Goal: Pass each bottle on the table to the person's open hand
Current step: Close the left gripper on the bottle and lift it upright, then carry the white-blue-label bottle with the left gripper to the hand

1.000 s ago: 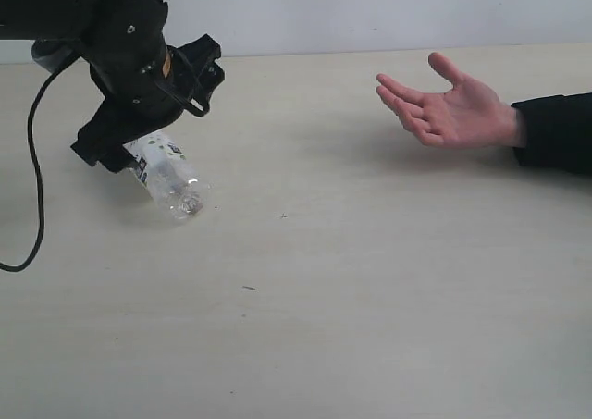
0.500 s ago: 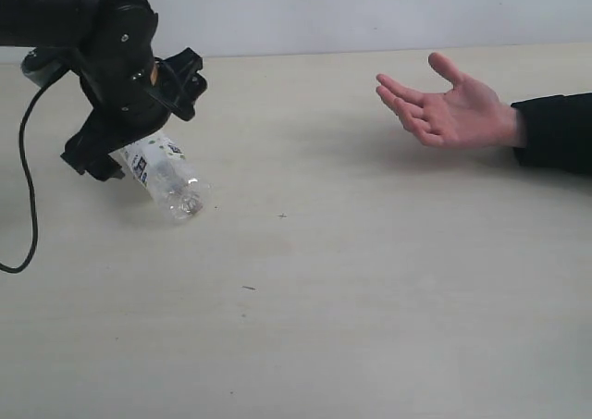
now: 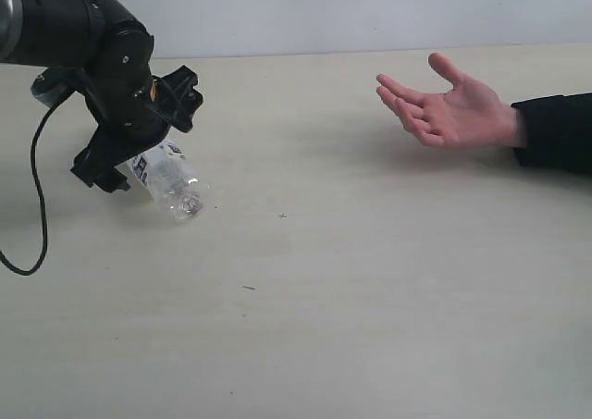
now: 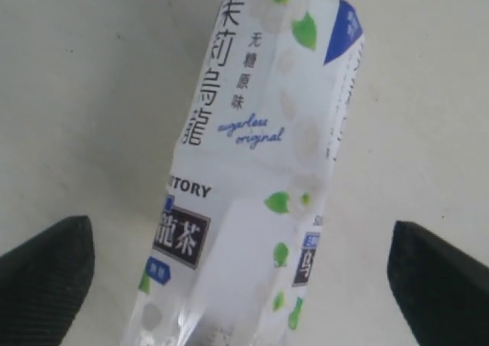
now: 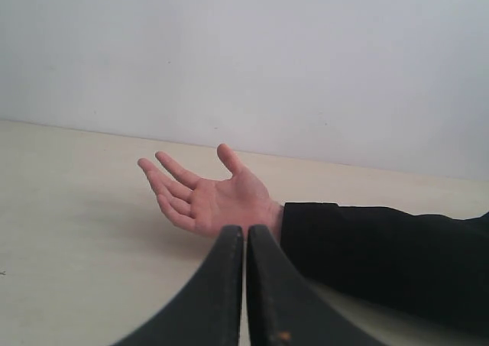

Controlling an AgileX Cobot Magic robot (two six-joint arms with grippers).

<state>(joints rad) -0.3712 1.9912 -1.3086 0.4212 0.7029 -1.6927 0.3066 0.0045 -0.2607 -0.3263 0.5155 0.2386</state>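
Bench foreground: bare pale bench, with a few tiny dark specks nearer the exterior camera than the bottle.
Bottle: the white-labelled bottle with dark print and green leaves lies on its side on the bench, its clear end pointing out from under my left arm.
Left gripper: my left gripper is spread wide and straddles the bottle. One fingertip stands on each side of the bottle, and neither touches the label (bench shows in both gaps).
Cable: a black cable hangs from my left arm, on the side of the bottle away from the hand.
Right gripper: my right gripper is clenched on nothing, fingers pressed flat together. I cannot tell its place relative to the bottle.
Person's hand: the open hand, palm up with a black sleeve, is held well apart from the bottle, farther back and across the bench.
Wall: a plain pale wall rises behind the bottle and beyond the bench's far edge.
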